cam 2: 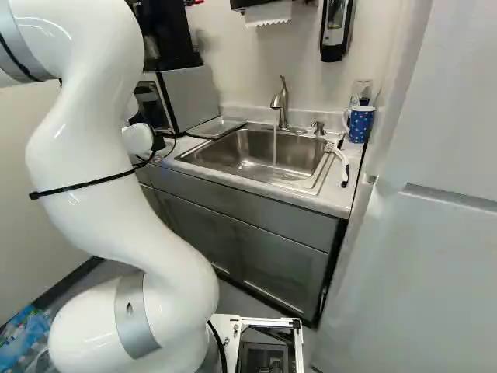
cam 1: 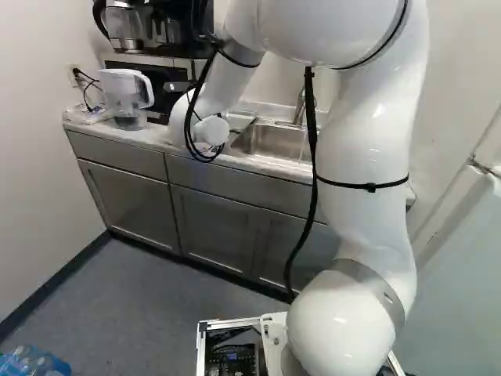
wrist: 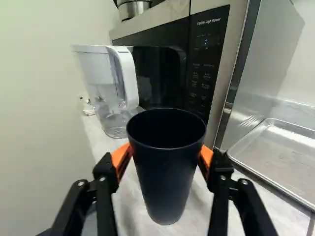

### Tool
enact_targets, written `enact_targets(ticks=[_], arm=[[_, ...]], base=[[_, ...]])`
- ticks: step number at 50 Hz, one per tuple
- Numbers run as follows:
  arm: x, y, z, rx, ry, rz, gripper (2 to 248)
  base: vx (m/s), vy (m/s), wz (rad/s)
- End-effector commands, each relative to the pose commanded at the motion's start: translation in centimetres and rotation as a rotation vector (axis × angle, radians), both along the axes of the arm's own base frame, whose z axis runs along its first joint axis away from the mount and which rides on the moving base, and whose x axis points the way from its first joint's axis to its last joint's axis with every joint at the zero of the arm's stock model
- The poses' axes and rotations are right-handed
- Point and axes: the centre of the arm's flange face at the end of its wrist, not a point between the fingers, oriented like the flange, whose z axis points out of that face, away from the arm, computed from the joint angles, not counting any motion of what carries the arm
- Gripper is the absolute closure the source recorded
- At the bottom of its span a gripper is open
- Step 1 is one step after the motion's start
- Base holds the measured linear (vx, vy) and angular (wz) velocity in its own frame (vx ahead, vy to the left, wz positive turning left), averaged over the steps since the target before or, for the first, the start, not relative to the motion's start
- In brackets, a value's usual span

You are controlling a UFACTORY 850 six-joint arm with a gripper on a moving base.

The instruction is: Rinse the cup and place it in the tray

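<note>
Counter (wrist: pixel 104 147) | microwave panel (wrist: pixel 205 61): pale print, blue light | jaws: holding dark cup (wrist: pixel 165 182)

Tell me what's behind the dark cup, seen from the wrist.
Behind the cup stand the microwave and a clear-sided pitcher. The cup covers part of the counter, so anything there is hidden.

1 pitcher (wrist: pixel 93 69) and 1 blue, dotted mug (cam 2: pixel 361 124) stood on the counter (cam 2: pixel 256 185), the pitcher near the microwave (wrist: pixel 209 64); 2 dispensers (cam 2: pixel 335 31) hung on the wall (cam 2: pixel 233 62).
</note>
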Motion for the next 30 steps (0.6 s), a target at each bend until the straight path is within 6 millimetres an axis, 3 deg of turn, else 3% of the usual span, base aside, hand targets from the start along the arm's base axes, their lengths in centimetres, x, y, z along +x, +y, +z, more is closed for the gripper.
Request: enact_targets(ticks=[1, 6, 7, 17, 30], arm=[[0.0, 0.0, 0.0, 0.0, 0.0, 0.0, 85], [0.0, 0.0, 0.0, 0.0, 0.0, 0.0, 85], [0.0, 0.0, 0.0, 0.0, 0.0, 0.0, 118], [0.0, -0.2, 0.3, 0.002, -0.003, -0.003, 125], [-0.4, -2.1, 1.7, 0.011, -0.02, -0.027, 125]], base=[[0.0, 0.0, 0.0], [0.0, 0.0, 0.0], [0.0, 0.0, 0.0], [0.0, 0.0, 0.0], [0.0, 0.0, 0.0]])
